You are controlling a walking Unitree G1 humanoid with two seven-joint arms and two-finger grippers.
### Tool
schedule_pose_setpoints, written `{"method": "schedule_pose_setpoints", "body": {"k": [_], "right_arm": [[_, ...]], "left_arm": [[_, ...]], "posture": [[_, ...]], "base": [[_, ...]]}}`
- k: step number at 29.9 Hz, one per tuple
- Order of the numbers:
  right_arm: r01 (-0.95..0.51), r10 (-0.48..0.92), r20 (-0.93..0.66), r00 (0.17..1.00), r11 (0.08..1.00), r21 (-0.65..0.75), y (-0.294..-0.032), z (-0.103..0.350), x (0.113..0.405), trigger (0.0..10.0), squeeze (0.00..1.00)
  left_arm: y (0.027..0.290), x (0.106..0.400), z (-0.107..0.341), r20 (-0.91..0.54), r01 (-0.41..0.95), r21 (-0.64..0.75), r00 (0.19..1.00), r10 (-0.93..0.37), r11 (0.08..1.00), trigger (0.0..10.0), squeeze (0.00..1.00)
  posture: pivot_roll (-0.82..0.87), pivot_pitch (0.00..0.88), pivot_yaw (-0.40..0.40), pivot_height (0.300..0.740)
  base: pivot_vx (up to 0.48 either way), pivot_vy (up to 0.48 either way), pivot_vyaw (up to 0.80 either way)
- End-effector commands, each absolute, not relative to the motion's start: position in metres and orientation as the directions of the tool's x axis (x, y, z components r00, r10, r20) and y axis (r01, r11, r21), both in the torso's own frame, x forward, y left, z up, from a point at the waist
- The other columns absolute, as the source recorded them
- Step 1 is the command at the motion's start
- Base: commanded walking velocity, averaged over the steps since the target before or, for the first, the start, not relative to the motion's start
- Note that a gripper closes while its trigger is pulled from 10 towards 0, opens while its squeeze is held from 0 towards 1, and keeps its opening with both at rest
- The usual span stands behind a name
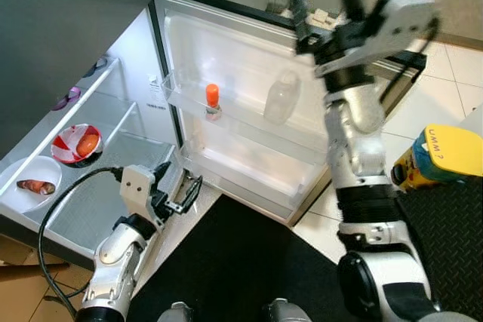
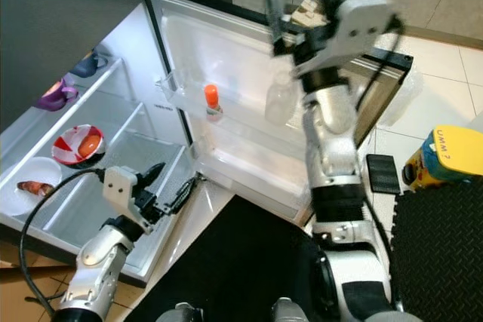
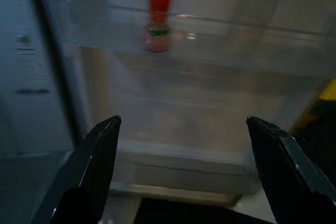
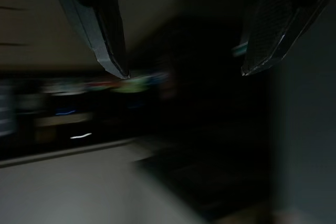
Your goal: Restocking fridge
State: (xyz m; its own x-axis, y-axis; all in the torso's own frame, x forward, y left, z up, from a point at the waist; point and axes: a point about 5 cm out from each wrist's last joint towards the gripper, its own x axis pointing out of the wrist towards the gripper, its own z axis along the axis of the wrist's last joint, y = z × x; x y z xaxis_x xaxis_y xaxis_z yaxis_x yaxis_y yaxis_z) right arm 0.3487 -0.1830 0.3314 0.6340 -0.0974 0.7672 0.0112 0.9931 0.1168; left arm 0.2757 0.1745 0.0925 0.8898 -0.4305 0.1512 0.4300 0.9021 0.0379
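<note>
Open fridge door: clear bottle (image 1: 282,96) on the door shelf, just below the raised right gripper (image 1: 324,7), fingers spread; left gripper (image 1: 178,186) low, fingers apart.

Left arm: bent low, below the fridge door (image 1: 249,126), wrist aimed at it.
Left gripper (image 1: 183,194): fingers (image 3: 97,166) spread, empty.
Right arm: raised high (blurred), forearm upright before the door.
Right gripper (image 1: 326,7): above the door's top edge, fingers (image 4: 97,22) parted, empty.
</note>
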Motion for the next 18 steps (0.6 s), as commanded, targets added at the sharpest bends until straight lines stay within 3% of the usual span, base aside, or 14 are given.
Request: {"method": "schedule_pose_setpoints", "body": {"k": [1,3,4,7,8,11,14,18], "right_arm": [[0.119,-0.193,0.73,0.656,0.981,0.152,-0.207,0.321,0.352,10.0,0.0],[0.169,-0.232,0.709,0.666,0.973,0.16,-0.22,0.317,0.353,10.0,0.0],[0.297,-0.33,0.651,0.684,0.94,0.166,-0.253,0.301,0.352,10.0,0.0],[0.345,-0.372,0.623,0.688,0.923,0.169,-0.266,0.294,0.35,10.0,0.0],[0.425,-0.441,0.578,0.686,0.888,0.174,-0.287,0.283,0.346,10.0,0.0],[0.459,-0.473,0.559,0.681,0.87,0.178,-0.296,0.278,0.343,10.0,0.0],[0.579,-0.555,0.445,0.703,0.81,0.094,-0.336,0.241,0.331,10.0,0.0],[0.618,-0.603,0.354,0.715,0.782,0.081,-0.353,0.213,0.322,10.0,0.0]], "left_arm": [[0.182,0.275,0.085,0.103,0.392,0.073,0.911,-0.398,0.917,10.0,0.0],[0.184,0.276,0.083,0.092,0.369,0.093,0.922,-0.377,0.925,10.0,0.0],[0.194,0.28,0.079,0.064,0.288,0.113,0.953,-0.297,0.951,10.0,0.0],[0.198,0.28,0.077,0.055,0.259,0.12,0.962,-0.266,0.958,10.0,0.0],[0.205,0.281,0.076,0.044,0.207,0.133,0.976,-0.215,0.969,10.0,0.0],[0.208,0.281,0.074,0.036,0.179,0.134,0.982,-0.185,0.975,10.0,0.0],[0.224,0.276,0.062,-0.016,0.083,0.14,0.997,-0.081,0.987,10.0,0.0],[0.227,0.272,0.053,-0.054,0.07,0.139,0.997,-0.063,0.988,10.0,0.0]], "posture": [[-0.12,0.165,0.014,0.725],[-0.12,0.164,0.015,0.725],[-0.12,0.164,0.016,0.725],[-0.12,0.164,0.015,0.725],[-0.12,0.164,0.012,0.725],[-0.12,0.164,0.008,0.725],[-0.12,0.164,0.008,0.725],[-0.13,0.164,0.012,0.725]], "base": [[0.0,0.0,0.0],[0.0,0.0,0.0],[0.0,0.0,0.0],[0.0,0.0,0.0],[0.0,0.0,0.0],[0.0,0.0,0.0],[0.0,0.0,0.0],[0.0,0.0,0.0]]}}
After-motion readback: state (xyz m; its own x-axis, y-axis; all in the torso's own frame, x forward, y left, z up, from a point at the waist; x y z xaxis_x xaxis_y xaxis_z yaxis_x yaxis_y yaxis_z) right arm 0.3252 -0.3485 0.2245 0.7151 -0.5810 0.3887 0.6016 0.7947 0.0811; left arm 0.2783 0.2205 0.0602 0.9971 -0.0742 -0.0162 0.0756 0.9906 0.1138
